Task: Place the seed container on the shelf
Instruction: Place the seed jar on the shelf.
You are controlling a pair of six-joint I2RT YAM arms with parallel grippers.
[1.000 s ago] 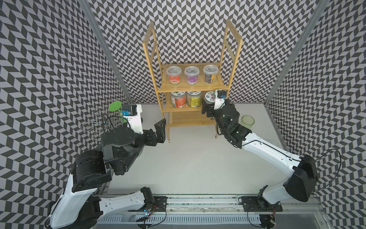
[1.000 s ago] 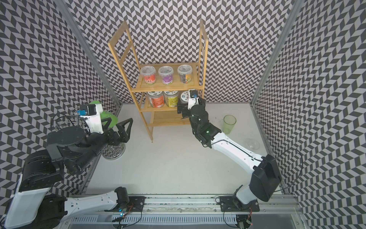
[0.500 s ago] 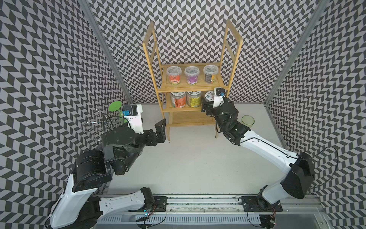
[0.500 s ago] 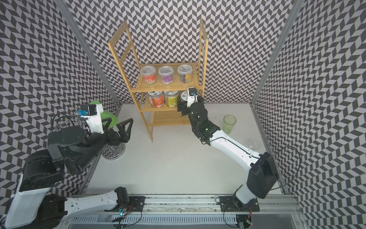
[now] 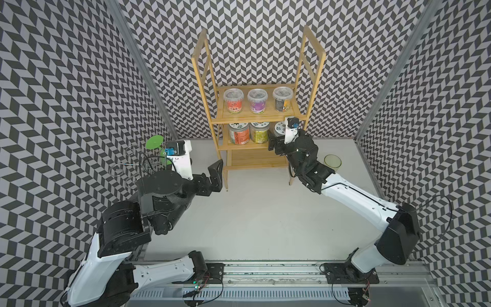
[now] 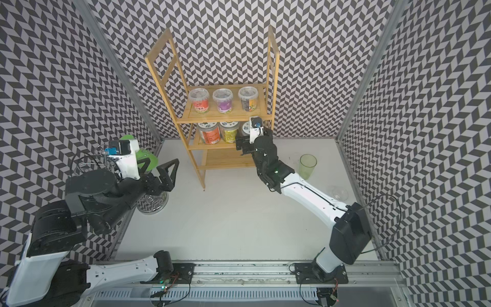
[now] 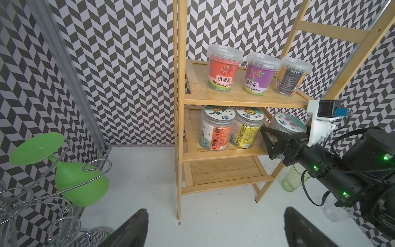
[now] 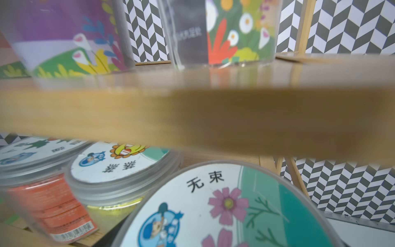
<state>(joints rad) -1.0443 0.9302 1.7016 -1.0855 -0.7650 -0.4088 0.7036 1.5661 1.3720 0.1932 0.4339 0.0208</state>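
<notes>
The seed container, a clear jar with a pink-flower lid, stands at the right end of the bamboo shelf's middle board. The lid fills the lower part of the right wrist view. It also shows in both top views. My right gripper reaches in from the front right, open, its jaws wide on either side of the jar. Only the near finger shows. I cannot see a pad touching. My left gripper hangs open and empty over the table, left of the shelf.
An orange carrot jar and a yellow sunflower jar share the middle board. Three lidded tubs stand on the board above. A green wine glass hangs on a chrome wire stand. A green tumbler and a clear glass are on the right.
My right gripper has edged slightly further into the middle tier around the jar, which stays on the board. The left arm has not moved.
</notes>
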